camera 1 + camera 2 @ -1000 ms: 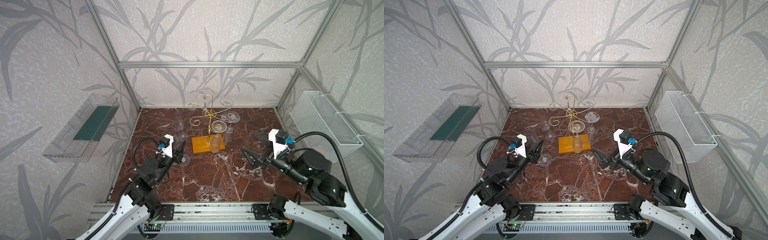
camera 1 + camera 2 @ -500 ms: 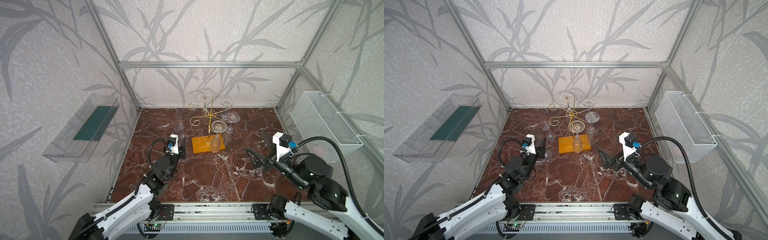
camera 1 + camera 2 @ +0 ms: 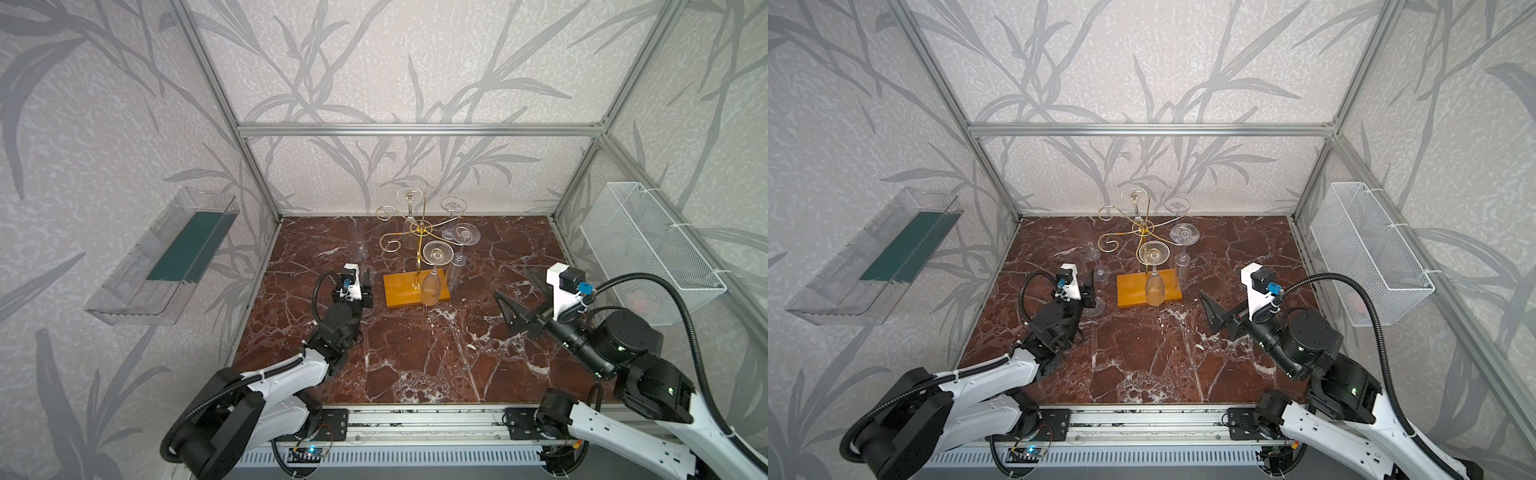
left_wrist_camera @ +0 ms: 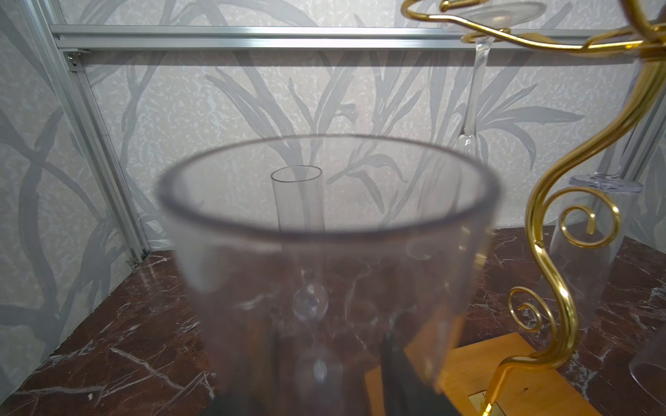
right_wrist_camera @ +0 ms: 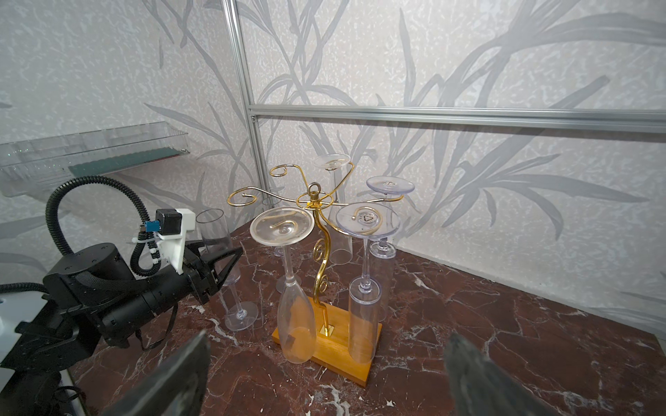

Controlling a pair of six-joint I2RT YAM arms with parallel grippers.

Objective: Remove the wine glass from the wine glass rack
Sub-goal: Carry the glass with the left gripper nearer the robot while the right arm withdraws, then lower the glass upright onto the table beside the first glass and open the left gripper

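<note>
The left gripper point(image 5: 220, 253), half closed, holds a clear plastic wine glass point(image 5: 212, 230) upright; the right gripper point(image 3: 514, 285) is wide open and empty.

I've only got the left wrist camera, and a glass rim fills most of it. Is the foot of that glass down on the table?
Observer: In the right wrist view the wine glass is upright and its foot is still in the air above the marble.
Operator: Is the left gripper on it?
Observer: Yes, the left gripper clamps its bowl.
Operator: How full is the rack?
Observer: Four glasses hang upside down on the wine glass rack; two curled arms are bare.
</note>
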